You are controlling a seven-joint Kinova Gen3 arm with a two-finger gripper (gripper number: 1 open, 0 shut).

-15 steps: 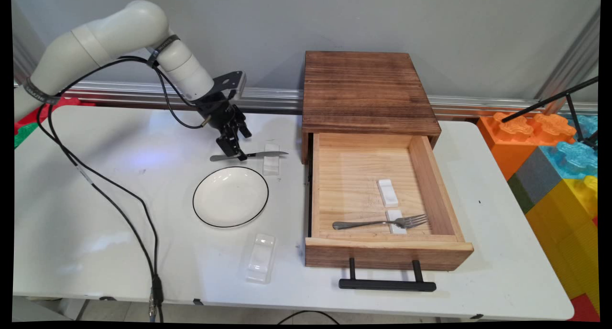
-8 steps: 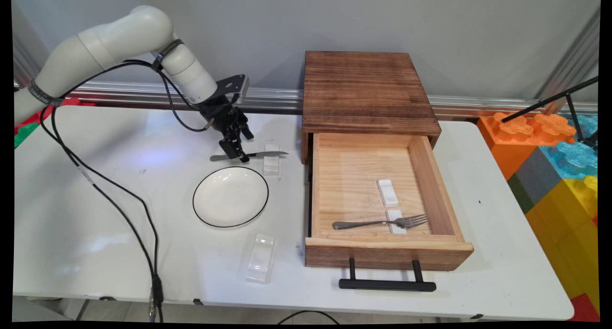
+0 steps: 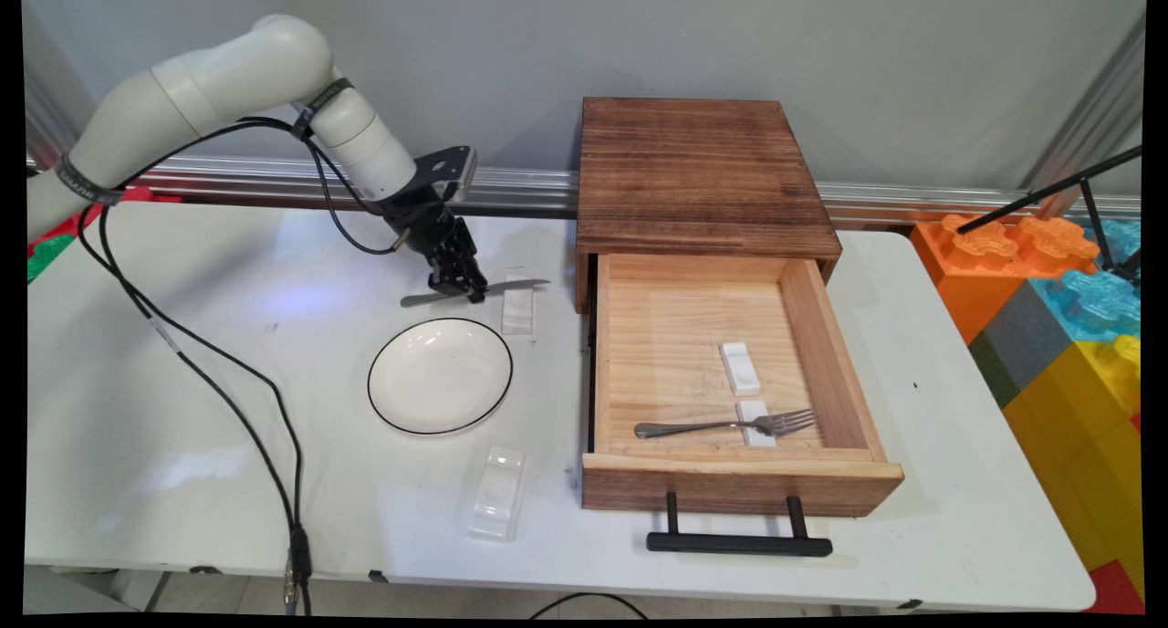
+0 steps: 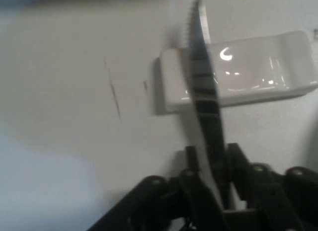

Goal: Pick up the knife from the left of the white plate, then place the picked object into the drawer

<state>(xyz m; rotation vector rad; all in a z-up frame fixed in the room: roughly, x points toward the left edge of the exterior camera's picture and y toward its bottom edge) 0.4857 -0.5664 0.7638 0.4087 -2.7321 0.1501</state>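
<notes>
gripper upper left of centre, fingers closed on the knife, blade held just above the white rest. hand view: knife crosses over the rest. plate just below. open wooden drawer at right holds a fork.

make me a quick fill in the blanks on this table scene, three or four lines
1. The black two-finger tool is shut on a ____.
2. The silver metal fork lies inside the open light wooden ____.
3. The round white plate with a thin black rim is ____.
4. Under the blade lies a small white ceramic ____.

Missing words: knife; drawer; empty; rest
</notes>
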